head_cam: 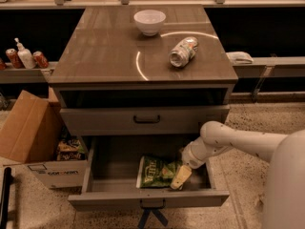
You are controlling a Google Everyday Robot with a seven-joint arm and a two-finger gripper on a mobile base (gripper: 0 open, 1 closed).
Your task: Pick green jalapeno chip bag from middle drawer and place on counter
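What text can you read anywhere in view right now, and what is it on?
"Kettle": white letters on the green jalapeno chip bag in the middle drawer, beside the gripper.
Cardboard box print: too blurred to read.
Tipped can on the counter: label unreadable.

One tabletop (105,51) carries one white bowl (149,22) and one crumpled container (183,52). There are two drawers: one shut drawer (143,120) and one open drawer (147,199) holding one green chip bag (155,171). One claw (178,178) is at lower centre-right, at the bag's right end. At the left: two red cans (13,57), one pump bottle (25,55), one cardboard box (26,128).
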